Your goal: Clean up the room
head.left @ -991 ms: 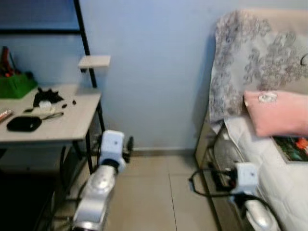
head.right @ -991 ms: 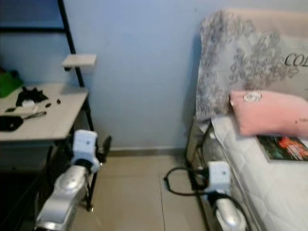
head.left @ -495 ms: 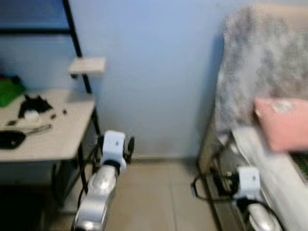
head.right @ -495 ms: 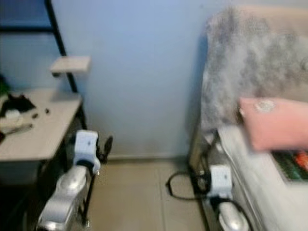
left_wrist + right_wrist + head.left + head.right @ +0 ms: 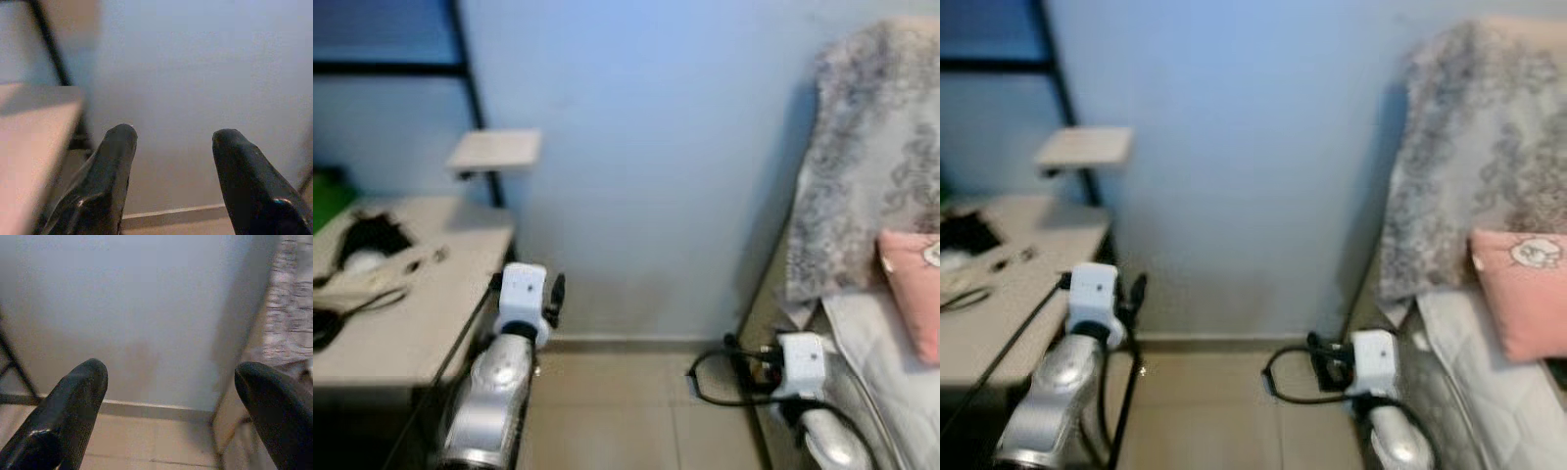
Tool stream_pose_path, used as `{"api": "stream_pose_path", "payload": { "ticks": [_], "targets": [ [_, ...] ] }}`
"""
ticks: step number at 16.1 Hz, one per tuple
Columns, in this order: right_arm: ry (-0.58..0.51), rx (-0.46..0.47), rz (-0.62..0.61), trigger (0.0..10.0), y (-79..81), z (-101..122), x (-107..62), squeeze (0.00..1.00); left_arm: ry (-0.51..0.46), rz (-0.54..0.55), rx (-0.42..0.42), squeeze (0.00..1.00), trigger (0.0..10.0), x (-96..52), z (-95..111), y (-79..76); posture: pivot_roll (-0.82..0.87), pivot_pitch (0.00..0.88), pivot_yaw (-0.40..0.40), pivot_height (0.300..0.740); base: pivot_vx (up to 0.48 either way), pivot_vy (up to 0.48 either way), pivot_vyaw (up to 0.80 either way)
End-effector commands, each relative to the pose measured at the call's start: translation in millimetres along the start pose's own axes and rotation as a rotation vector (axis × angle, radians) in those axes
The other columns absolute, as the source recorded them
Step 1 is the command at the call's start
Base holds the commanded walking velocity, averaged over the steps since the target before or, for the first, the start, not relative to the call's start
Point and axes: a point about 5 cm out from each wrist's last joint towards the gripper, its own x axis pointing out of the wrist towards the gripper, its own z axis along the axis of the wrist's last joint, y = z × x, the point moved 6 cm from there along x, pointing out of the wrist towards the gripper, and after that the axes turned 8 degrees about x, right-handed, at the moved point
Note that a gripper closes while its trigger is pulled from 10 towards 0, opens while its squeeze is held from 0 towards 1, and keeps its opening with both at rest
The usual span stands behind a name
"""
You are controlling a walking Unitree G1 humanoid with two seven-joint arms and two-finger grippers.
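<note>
A pink pillow point(image 5: 1520, 302) lies on the bed at the right edge of the frame. Dark clutter point(image 5: 367, 235) sits on the desk at far left.

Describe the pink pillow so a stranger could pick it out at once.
Find the bed along the right side of the room. The pink pillow lies at its head, below the grey patterned blanket draped over the headboard. It is the one pink thing there with a white cartoon face on it.
</note>
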Motion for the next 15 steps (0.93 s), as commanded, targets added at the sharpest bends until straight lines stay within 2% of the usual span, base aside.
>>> {"api": "stream_pose_path", "payload": {
  "ticks": [1,3,4,5,6,7,8,10,15],
  "targets": [
    [-0.021,0.002,0.005,10.0,2.6,6.8,3.6,0.0,-0.013,0.011,0.017,0.0,10.0,2.0,2.9,7.3,0.11,0.0,-0.001,0.74,0.48,0.0,0.0],
    [-0.029,-0.002,-0.003,10.0,1.3,6.3,-4.8,0.0,-0.004,0.017,0.004,0.0,10.0,-2.3,-2.2,9.1,0.11,0.0,-0.005,0.74,0.24,0.0,0.0],
    [-0.036,-0.006,-0.002,10.0,1.0,7.2,-13.6,0.0,0.015,-0.015,0.004,0.0,10.0,-13.5,-9.6,3.8,0.11,0.0,-0.014,0.74,0.0,0.0,0.0],
    [-0.048,-0.01,0.011,10.0,3.2,9.0,-25.4,0.0,0.003,-0.098,0.024,0.0,10.0,-31.4,-13.6,-8.9,0.1,0.0,-0.014,0.74,0.0,0.0,0.0],
    [-0.055,-0.026,0.023,10.0,3.3,9.1,-44.6,0.0,-0.043,-0.165,-0.04,0.0,10.0,-51.4,-6.4,-18.6,0.1,0.0,-0.024,0.74,0.0,0.0,0.0],
    [-0.054,-0.035,0.025,10.0,2.8,8.6,-50.7,0.0,-0.062,-0.176,-0.071,0.0,10.0,-55.8,-1.7,-20.2,0.1,0.0,-0.024,0.74,0.0,0.0,0.0],
    [-0.049,-0.038,0.022,10.0,1.8,7.6,-56.7,0.0,-0.067,-0.164,-0.094,0.0,10.0,-55.7,2.4,-19.1,0.1,0.0,-0.027,0.74,0.0,0.0,0.0],
    [-0.035,-0.035,-0.022,10.0,-6.2,5.7,-57.3,0.0,-0.047,-0.146,-0.122,0.0,10.0,-44.6,3.7,-22.1,0.09,0.0,-0.031,0.74,0.0,0.0,0.0],
    [-0.034,-0.036,-0.028,10.0,-7.5,6.2,-56.3,0.0,-0.042,-0.152,-0.114,0.0,10.0,-44.9,2.8,-23.6,0.09,0.0,-0.031,0.74,0.0,0.0,0.0]
  ]
}}
